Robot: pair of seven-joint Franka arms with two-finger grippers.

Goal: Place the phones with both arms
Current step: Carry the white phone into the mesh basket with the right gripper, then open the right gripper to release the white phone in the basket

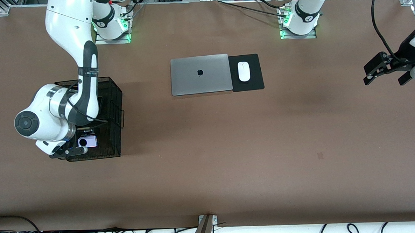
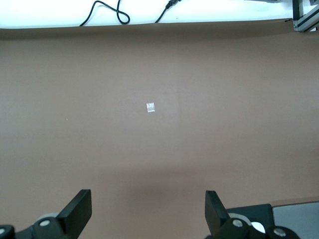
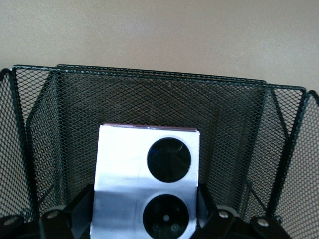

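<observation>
One phone (image 1: pixel 88 141) shows, the lilac-white square one with two round black lenses, and it sits between the fingers of the right tool (image 1: pixel 76 146). In the right wrist view the phone (image 3: pixel 148 184) stands upright with a finger (image 3: pixel 82 209) pressed against each side edge, so the tool is pinching it. That tool is down inside a black mesh basket (image 1: pixel 114 99), over the end of the basket nearer the front camera. The basket (image 3: pixel 164 94) stands on the brown surface (image 1: pixel 209 158) toward the right arm's end, and its mesh walls rise around the phone on all sides seen.

The left tool (image 1: pixel 384 72) hangs in the air over the left arm's end of the surface, well apart from everything else, where the arm waits. The left wrist view shows the left tool (image 2: pixel 148 211) with fingers spread wide and nothing between them, with only bare brown surface (image 2: pixel 159 74) and a small white speck (image 2: pixel 150 107) below.

A closed silver laptop (image 1: pixel 200 74) lies mid-surface, nearer the arm bases. Just beside it, toward the left arm's end, a white mouse (image 1: pixel 243 71) rests on a black pad (image 1: pixel 255 83) that touches the laptop's edge.
</observation>
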